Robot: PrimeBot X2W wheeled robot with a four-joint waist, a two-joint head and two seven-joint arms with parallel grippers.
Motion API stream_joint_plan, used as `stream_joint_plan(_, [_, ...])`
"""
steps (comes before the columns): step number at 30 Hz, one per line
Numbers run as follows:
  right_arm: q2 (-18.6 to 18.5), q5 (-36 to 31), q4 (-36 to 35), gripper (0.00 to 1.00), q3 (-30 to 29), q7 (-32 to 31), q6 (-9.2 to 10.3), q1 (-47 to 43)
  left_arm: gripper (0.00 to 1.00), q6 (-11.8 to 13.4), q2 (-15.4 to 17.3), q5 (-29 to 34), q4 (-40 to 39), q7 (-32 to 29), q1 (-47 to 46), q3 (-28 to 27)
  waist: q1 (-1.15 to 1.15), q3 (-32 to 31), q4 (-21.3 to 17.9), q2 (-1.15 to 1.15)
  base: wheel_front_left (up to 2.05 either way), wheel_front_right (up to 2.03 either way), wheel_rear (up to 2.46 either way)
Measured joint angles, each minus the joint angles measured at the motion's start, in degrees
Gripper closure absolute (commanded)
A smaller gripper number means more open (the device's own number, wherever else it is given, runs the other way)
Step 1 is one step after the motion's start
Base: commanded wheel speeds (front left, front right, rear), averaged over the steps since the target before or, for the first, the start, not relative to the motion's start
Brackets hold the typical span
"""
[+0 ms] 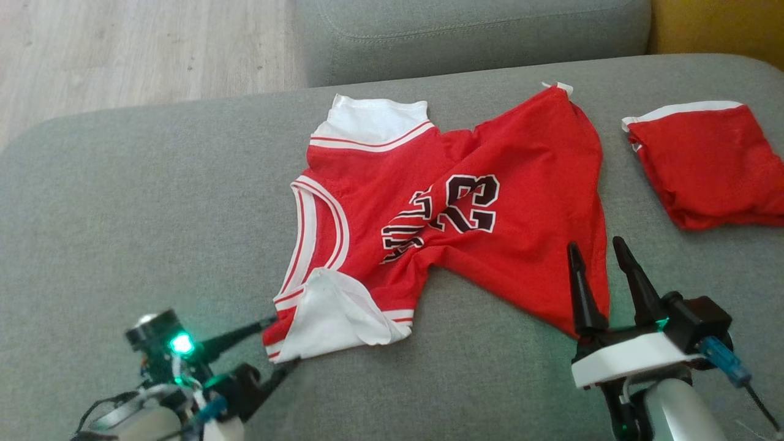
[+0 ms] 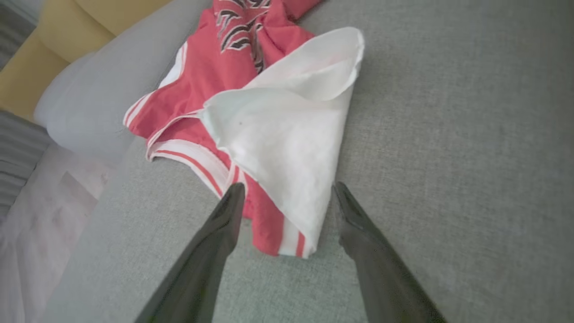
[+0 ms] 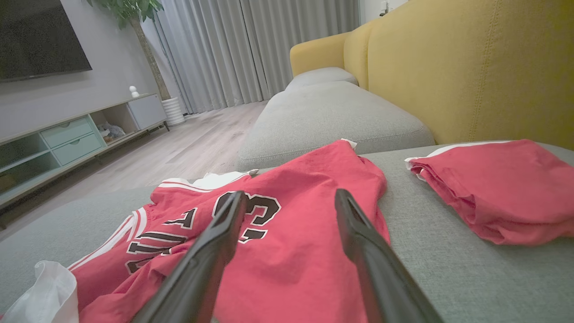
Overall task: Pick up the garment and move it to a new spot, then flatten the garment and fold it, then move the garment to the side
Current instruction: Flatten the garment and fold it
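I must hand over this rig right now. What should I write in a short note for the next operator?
Left gripper: open, one finger on each side of the white sleeve corner of the jersey, holding nothing.
Right gripper: open, above the jersey's hem, holding nothing.
Jersey: lies on the grey sofa cushion, wrinkled across the middle, sleeve turned over. A second red garment lies apart, to its right.
Done: jersey laid on the cushion.
Left: flatten it, fold it, move it aside.

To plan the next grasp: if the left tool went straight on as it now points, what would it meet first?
Probably the red jersey: its white corner lies between the left tool's open fingers; depth unclear.
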State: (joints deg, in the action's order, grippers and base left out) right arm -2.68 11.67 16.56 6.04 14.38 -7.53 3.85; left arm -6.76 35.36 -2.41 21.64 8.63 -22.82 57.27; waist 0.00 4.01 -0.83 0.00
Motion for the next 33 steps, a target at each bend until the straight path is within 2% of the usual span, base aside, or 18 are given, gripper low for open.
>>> stream_joint_plan(2, [0.0, 0.0, 0.0, 0.0, 0.1, 0.0, 0.0, 0.0, 0.0, 2.4, -0.6, -3.5, 0.2, 0.1, 1.0, -2.9, 0.0, -0.2, -0.1, 0.0, 0.0, 0.0, 0.0])
stream_joint_plan(4, [0.0, 0.0, -0.1, 0.0, 0.1, 0.0, 0.0, 0.0, 0.0, 5.8, -2.4, -9.6, 0.1, 1.1, 2.8, -7.8, 0.0, -0.4, -0.2, 0.0, 0.0, 0.0, 0.0])
stream_joint_plan(9, [0.0, 0.0, -1.2, 0.0, 0.2, 0.0, 0.0, -1.0, 0.0, 13.4, -9.5, -23.1, -3.8, 4.8, 6.8, -19.7, 0.0, -1.1, -0.3, 0.0, 0.0, 0.0, 0.0])
stream_joint_plan(12, [0.0, 0.0, -1.6, 0.0, 0.0, 0.0, 0.0, -1.9, 0.0, 15.7, -12.8, -27.0, -6.3, 5.6, 9.5, -24.5, 0.0, -1.3, 0.0, 0.0, 0.0, 0.0, 0.0])
stream_joint_plan(15, [0.0, 0.0, -2.1, 0.0, -0.5, 0.0, 0.0, -2.4, 0.0, 16.3, -16.1, -28.5, -7.5, 5.7, 12.6, -27.2, 0.0, -1.2, 0.6, 0.0, 0.0, 0.0, 0.0])
stream_joint_plan(18, [0.0, -0.3, -2.3, 0.0, -0.5, 0.0, 0.0, -2.3, 0.0, 15.3, -19.0, -27.9, -7.7, 5.6, 14.6, -28.4, 0.0, -0.7, 1.2, 0.0, 0.0, 0.0, 0.0])
stream_joint_plan(21, [0.0, -0.7, -2.3, 0.0, -0.3, 0.0, 0.0, -2.3, 0.0, 13.2, -20.3, -26.1, -6.8, 5.7, 14.6, -28.9, 0.01, 0.1, 1.4, 0.0, 0.0, 0.0, 0.0])
stream_joint_plan(25, [0.0, -0.7, -2.3, 0.0, 0.3, 0.0, 0.0, -2.1, 0.0, 9.7, -19.9, -24.2, -2.1, 5.2, 12.5, -27.0, 0.01, 0.8, 1.1, 0.0, 0.0, 0.0, 0.0])
stream_joint_plan(29, [0.0, -0.7, -2.2, 0.0, 0.4, 0.0, 0.0, -2.1, 0.0, 5.5, -19.2, -23.2, 1.3, 1.0, 8.9, -23.6, 0.01, 1.6, 0.4, 0.0, 0.0, 0.0, 0.0])
stream_joint_plan(33, [0.0, -0.7, -1.9, 0.0, 0.5, 0.0, 0.0, -2.1, 0.0, 3.1, -18.7, -23.1, 3.2, -1.6, 6.1, -21.8, 0.01, 2.3, -0.1, 0.0, 0.0, 0.0, 0.0])
